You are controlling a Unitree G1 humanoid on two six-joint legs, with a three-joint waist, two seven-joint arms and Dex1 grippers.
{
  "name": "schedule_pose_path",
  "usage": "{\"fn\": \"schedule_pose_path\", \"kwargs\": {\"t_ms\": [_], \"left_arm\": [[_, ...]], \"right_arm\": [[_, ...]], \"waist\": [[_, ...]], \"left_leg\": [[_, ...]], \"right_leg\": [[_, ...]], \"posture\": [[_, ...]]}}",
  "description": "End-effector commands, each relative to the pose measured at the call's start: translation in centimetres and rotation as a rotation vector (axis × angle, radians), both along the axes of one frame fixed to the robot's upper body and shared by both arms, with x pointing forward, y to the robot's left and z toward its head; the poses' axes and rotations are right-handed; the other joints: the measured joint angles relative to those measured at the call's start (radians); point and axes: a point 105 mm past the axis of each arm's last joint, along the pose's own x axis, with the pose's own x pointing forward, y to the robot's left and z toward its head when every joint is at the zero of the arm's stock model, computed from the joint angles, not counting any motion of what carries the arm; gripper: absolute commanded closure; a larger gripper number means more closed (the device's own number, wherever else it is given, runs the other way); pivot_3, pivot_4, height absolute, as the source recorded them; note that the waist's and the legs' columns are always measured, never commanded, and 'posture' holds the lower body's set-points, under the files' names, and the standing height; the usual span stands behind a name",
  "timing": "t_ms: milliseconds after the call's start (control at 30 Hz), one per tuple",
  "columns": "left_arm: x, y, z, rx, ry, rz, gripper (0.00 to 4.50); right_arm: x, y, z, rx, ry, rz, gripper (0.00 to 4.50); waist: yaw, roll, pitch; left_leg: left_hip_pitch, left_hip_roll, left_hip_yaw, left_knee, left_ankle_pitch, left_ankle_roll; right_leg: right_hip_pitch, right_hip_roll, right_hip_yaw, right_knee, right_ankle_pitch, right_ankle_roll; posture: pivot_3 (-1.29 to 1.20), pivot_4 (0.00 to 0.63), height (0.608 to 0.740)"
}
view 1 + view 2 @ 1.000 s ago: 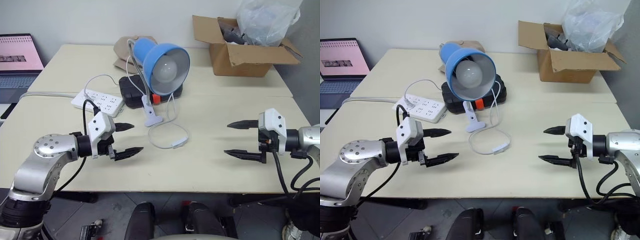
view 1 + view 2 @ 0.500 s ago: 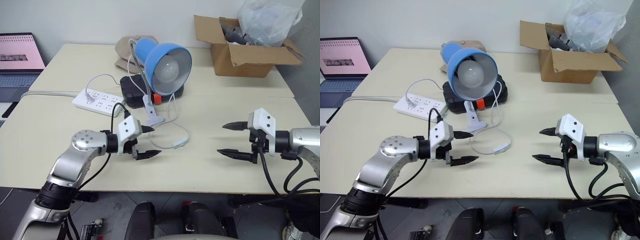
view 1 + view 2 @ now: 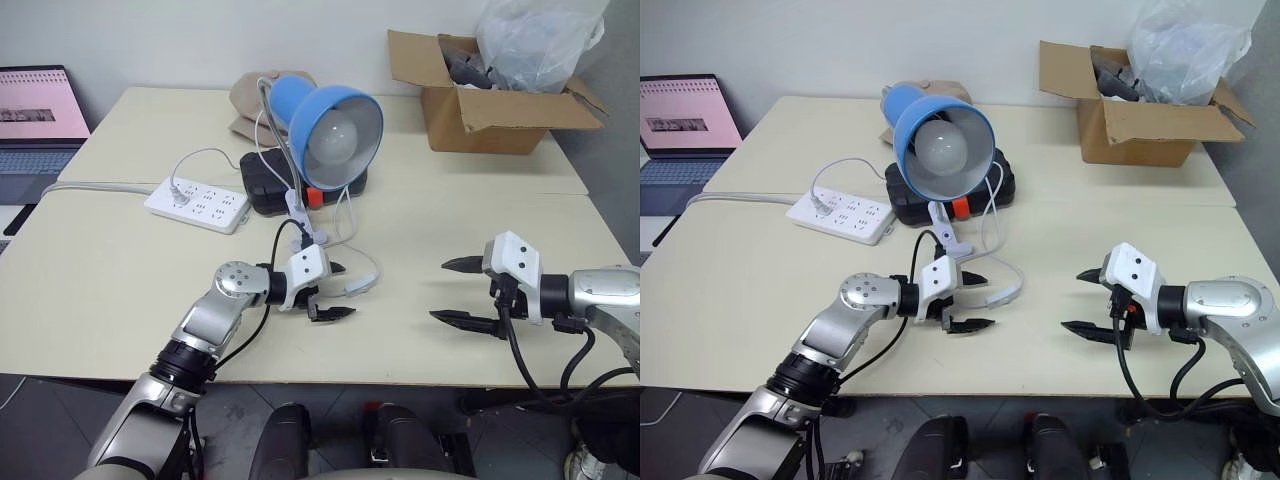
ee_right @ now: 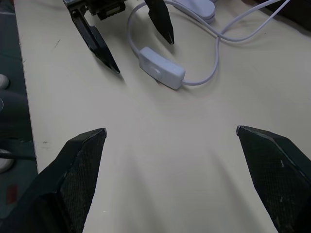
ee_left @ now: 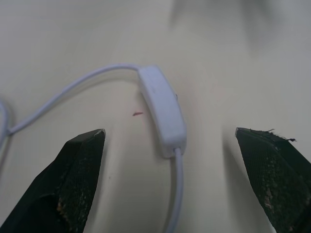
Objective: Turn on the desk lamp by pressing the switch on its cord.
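The left end effector is wide open, the switch between its fingers, untouched; the right end effector is open and empty.

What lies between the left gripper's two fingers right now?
In the left wrist view, the switch on the cord lies on the table between the open left gripper fingers, untouched.

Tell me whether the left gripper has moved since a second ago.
Yes. The left gripper has swung toward the robot's right, from in front of the power strip to just short of the switch, jaws open.
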Motion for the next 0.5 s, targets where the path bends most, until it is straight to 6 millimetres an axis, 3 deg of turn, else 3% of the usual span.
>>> {"fn": "schedule_pose_path", "kwargs": {"t_ms": [33, 100, 500], "left_arm": [[0.17, -0.36, 0.72, -0.005, -0.044, -0.029, 0.22], [0.46, -0.45, 0.79, -0.012, -0.055, -0.022, 0.43], [0.93, -1.03, 0.43, -0.002, -0.062, -0.026, 3.10]], "right_arm": [[-0.29, 0.13, 0.77, 0.000, -0.039, 0.007, 0.00], [-0.36, 0.16, 0.69, 0.001, -0.038, 0.006, 0.00], [-0.28, 0.02, 0.65, -0.010, -0.045, 0.008, 0.00]], "waist": [[0.000, 0.000, 0.000], [0.000, 0.000, 0.000], [0.000, 0.000, 0.000]], "left_leg": [[0.000, 0.000, 0.000, 0.000, 0.000, 0.000], [0.000, 0.000, 0.000, 0.000, 0.000, 0.000], [0.000, 0.000, -0.001, 0.001, 0.000, 0.000]], "right_leg": [[0.000, 0.000, 0.000, 0.000, 0.000, 0.000], [0.000, 0.000, 0.000, 0.000, 0.000, 0.000], [0.000, 0.000, 0.000, 0.000, 0.000, 0.001]], "posture": [[0.00, 0.150, 0.740], [0.00, 0.150, 0.740], [0.00, 0.150, 0.740]]}}
